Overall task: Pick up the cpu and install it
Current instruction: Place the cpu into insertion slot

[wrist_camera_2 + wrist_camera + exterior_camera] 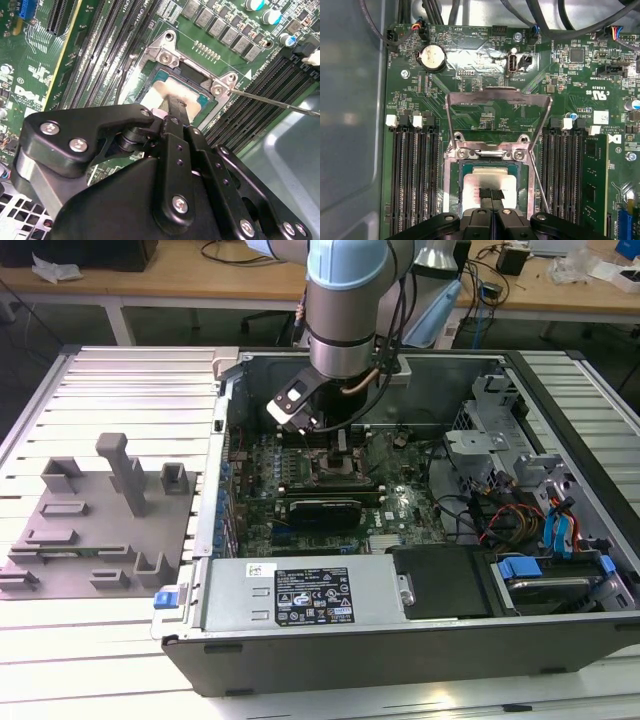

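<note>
The cpu (492, 179) lies flat in the socket (452, 185) on the motherboard (470, 80), pale metal top upward. In both wrist views its thin dark rim sits inside the socket frame; the second wrist view shows the same pale top (161, 90) between two corner screws.

The fingers (486, 194) are brought together with no gap visible between the black tips. The tips stand over the middle of the cpu's top. They clasp nothing that shows, and whether they touch the metal cannot be told. In the second wrist view one finger (179, 107) reaches down onto the same spot.

The socket's load plate (497, 97) is swung open and stands away from the cpu. The thin wire lever (538, 175) runs along one side of the socket. Black memory slots (415, 175) flank the socket on both sides. A coin battery (432, 56) sits further out on the board.

White printed legends cover the motherboard, and a small white sticker (601, 117) is fixed near its edge.

In the exterior view the arm (345, 310) reaches down into the open computer case (400, 660). A power supply (230, 590) with a large printed label (312, 597) lies along the case's near wall. On the counter (120, 380), at the exterior view's left, rests a grey tray (60, 535) with upright blocks.
</note>
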